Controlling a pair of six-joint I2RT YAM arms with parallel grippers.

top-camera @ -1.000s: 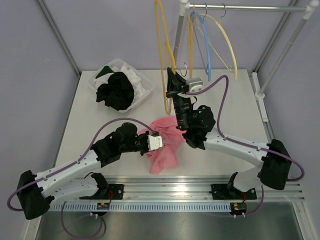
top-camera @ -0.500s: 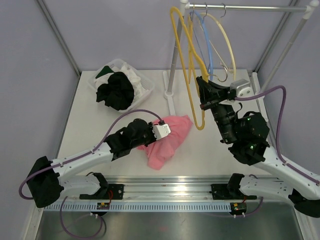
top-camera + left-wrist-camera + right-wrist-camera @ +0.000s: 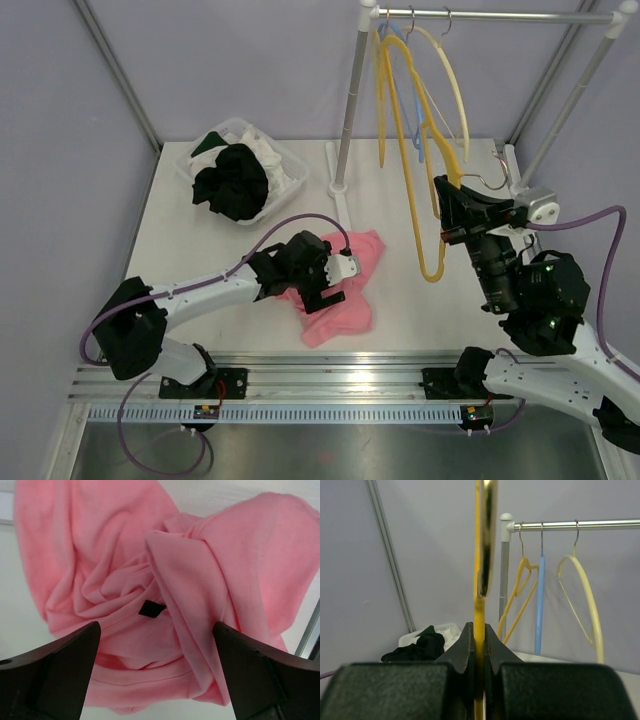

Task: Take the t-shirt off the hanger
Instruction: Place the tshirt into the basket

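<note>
Plain pink t-shirt [image 3: 100, 555], golden-yellow hanger [image 3: 485, 530], white table [image 3: 190, 240]

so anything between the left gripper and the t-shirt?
Nothing visible. The left gripper hangs open directly over the pink t-shirt, crumpled on the table. The yellow hanger is off to the right, clamped in the right gripper, clear of the cloth.
</note>
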